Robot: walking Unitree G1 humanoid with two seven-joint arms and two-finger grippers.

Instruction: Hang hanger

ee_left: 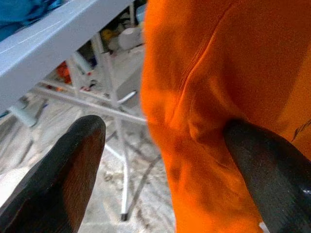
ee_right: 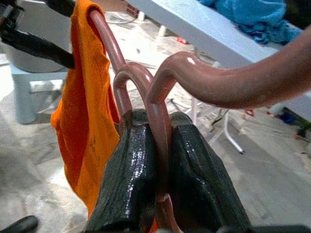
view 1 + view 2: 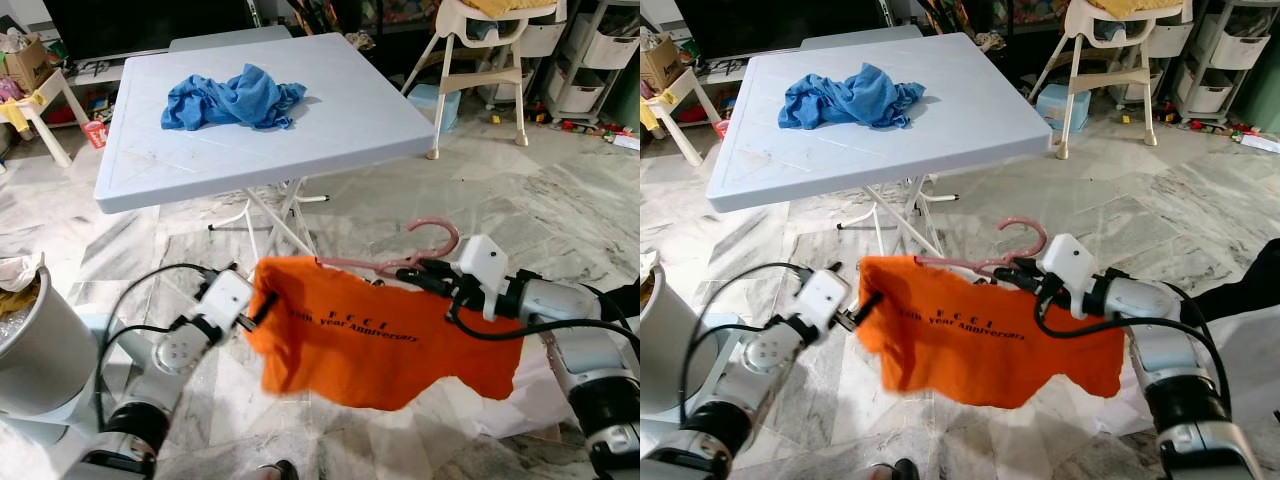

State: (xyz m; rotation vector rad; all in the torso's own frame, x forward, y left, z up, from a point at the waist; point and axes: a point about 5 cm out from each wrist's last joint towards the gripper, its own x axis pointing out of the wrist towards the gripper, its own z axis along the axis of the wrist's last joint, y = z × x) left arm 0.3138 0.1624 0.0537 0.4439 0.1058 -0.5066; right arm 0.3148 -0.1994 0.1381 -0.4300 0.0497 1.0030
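The right tool [image 3: 1018, 271] is clenched on the pink plastic hanger [image 3: 1012, 243], its two black fingers [image 2: 133, 160] pressed against either side of the hanger's thin neck just below the hook, which curls up above the grip. An orange T-shirt [image 3: 985, 345] with a line of dark lettering hangs on that hanger in mid-air between the two arms, above the marble floor [image 3: 1110, 215] and in front of the white folding worktop [image 3: 940, 110]. The left tool [image 3: 262, 307] is at the shirt's far shoulder edge with its fingers spread apart: in the left wrist view one finger [image 1: 265, 165] lies against the orange cloth while the other stands clear of it, so nothing is gripped there. On the worktop lies a crumpled blue cloth [image 3: 235, 98]. A white high chair [image 3: 480, 60] stands beyond the worktop's corner, and a grey bin [image 3: 30, 350] sits on a pale blue stool near the robot's left arm.
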